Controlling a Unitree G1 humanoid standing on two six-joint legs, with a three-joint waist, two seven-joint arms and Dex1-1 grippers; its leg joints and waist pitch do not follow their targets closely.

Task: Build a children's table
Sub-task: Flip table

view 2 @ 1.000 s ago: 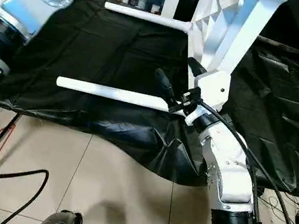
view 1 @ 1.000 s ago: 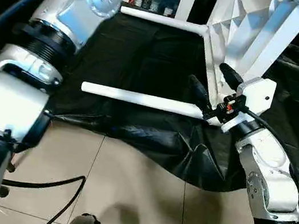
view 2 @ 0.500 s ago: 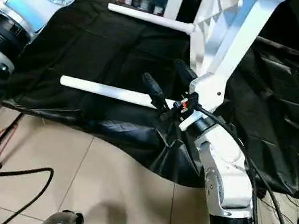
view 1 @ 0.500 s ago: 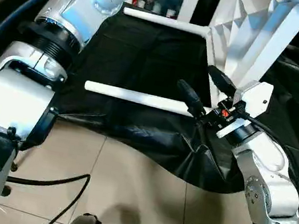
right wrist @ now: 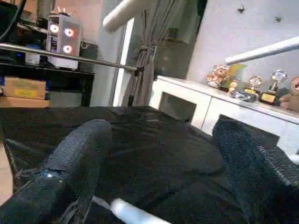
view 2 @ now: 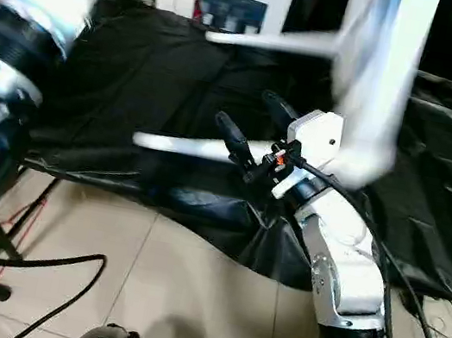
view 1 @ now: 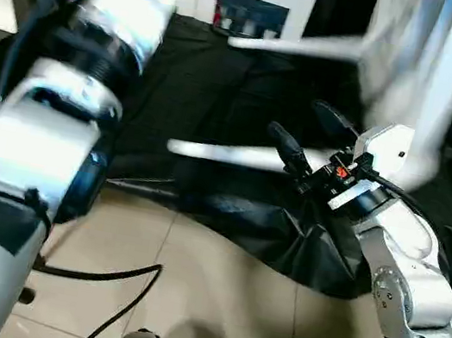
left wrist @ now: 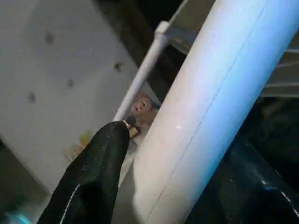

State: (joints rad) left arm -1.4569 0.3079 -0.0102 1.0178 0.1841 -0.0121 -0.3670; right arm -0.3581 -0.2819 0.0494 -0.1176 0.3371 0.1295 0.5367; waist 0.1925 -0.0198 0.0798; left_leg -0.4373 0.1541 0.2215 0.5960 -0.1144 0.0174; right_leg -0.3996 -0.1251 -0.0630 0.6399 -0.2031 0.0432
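The white plastic ribbed tabletop (view 1: 401,69) stands tilted on the black-draped bench (view 1: 222,90), fitted legs projecting. A long white tapered tube leg (left wrist: 205,116) sits clamped in the left gripper (left wrist: 154,154), which has narrowed onto it. The right gripper (view 1: 298,134), wide open and empty, has drawn back along the lower leg (view 1: 229,152). Assembly is likely nearing repositioning.

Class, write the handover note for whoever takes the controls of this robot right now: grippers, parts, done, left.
Right gripper: open, empty, hovering by the near leg.
Left gripper: around a raised leg; whether it grips firmly is unclear.
Tabletop: tipped up on the black-draped work table.
Done: all four legs seem to be in their sockets, sticking out sideways.
Left: stand it upright.
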